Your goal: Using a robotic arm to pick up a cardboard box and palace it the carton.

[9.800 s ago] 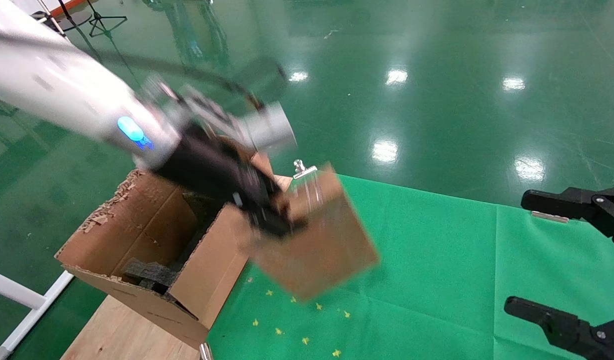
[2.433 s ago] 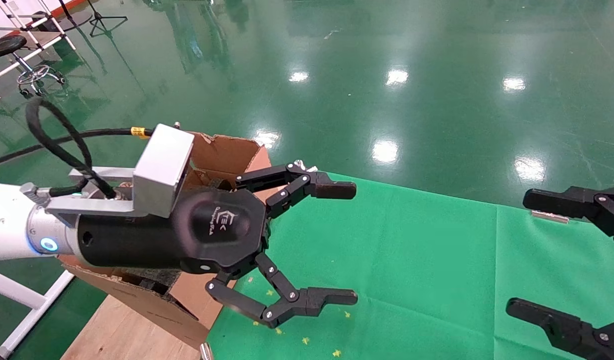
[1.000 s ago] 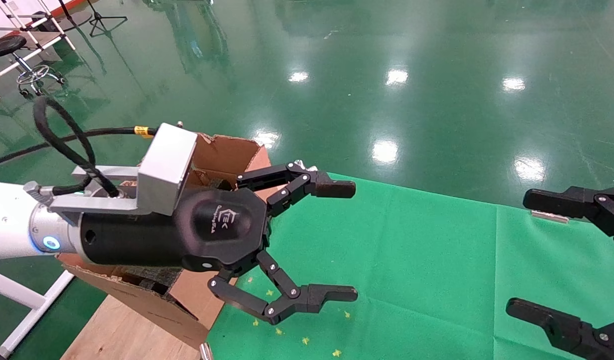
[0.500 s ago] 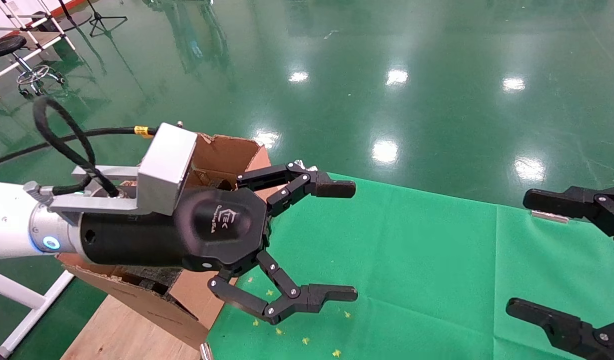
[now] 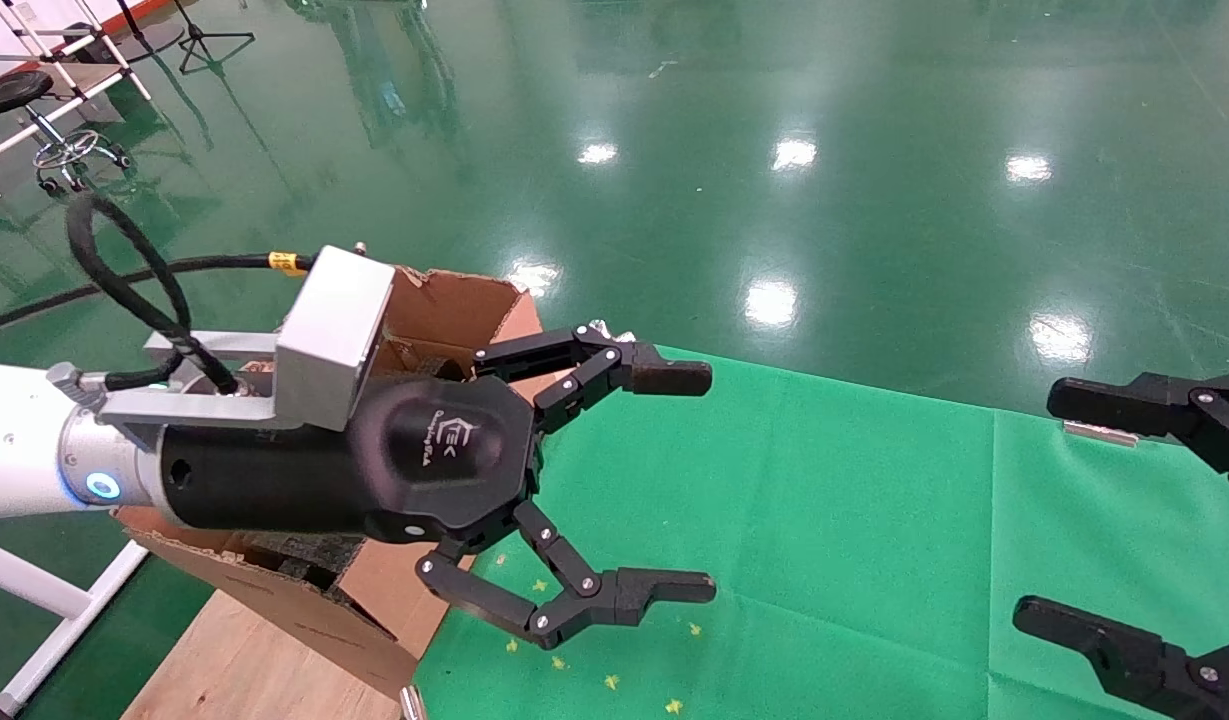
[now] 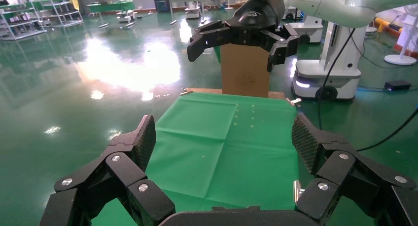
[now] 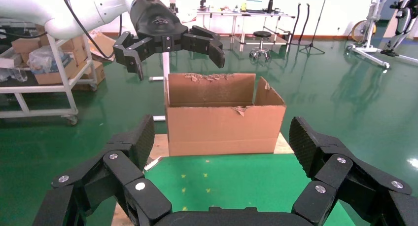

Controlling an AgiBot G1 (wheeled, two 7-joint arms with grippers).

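Hovering above the green cloth (image 5: 874, 520), the left gripper (image 5: 689, 480) spreads its fingers wide with nothing between them. Behind and beneath its wrist sits the carton (image 5: 444, 310), flaps ragged; the cardboard box is not visible. At the cloth's far side, the right gripper (image 5: 1074, 510) hangs parked, fingers apart.

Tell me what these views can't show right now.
- cardboard box: unseen in any view; the carton walls and the left gripper body block the inside.
- carton floor: hidden in head view by the arm.
- right gripper: cut off by the head view's edge.
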